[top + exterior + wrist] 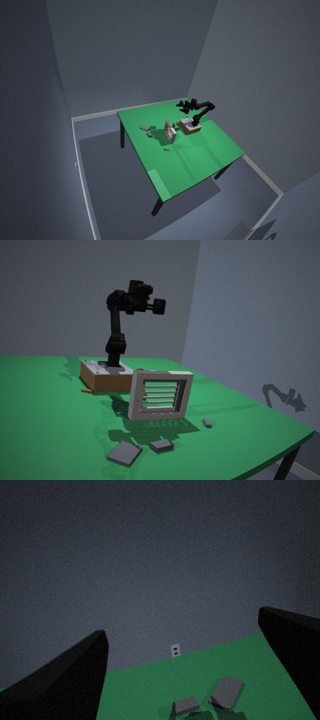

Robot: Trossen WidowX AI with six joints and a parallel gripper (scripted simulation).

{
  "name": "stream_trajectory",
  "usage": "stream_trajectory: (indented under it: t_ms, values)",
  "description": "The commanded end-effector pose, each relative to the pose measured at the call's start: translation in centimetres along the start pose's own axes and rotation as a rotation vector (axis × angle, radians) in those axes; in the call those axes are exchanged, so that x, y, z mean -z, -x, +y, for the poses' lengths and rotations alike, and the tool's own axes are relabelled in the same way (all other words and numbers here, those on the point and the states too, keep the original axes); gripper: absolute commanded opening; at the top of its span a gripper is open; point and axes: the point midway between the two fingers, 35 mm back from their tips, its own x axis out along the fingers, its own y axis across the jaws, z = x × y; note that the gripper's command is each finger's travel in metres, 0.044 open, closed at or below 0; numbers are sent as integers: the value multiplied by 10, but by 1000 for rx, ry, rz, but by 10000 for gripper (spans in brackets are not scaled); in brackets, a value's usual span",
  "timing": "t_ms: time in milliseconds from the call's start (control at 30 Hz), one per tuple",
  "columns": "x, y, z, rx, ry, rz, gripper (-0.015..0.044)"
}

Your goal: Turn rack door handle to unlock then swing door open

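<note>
Jaws (181, 107) (146, 304) wide open, holding nothing, seemingly touching nothing, above green table (206, 160) (38, 433) (135, 685)

Tool (180, 108) (146, 305) (183, 620) cropped by wrist view's edges; table (206, 160) (51, 426) (145, 682) cut off in exterior view.

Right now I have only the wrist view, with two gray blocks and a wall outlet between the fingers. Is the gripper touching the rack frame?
Observer: No. In the exterior view the gripper is up in the air, well above the rack frame.
Operator: Are those two blocks the only gray ones on the table?
Observer: No, a third, small gray block lies near one end of the frame.
Operator: What is the arm mounted on?
Observer: A brown-sided box with a pale top, standing on the table.
</note>
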Motion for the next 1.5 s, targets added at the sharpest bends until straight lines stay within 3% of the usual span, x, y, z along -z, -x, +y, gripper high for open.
stream_trajectory:
  t_ms: [0,133,767,1467]
  values:
    - [1,-1,0,0,0,5,374]
    - [12,-11,0,0,1,100,289]
    - [85,-45,4,-5,10,642,289]
    - [152,-33,9,-16,30,1238,289]
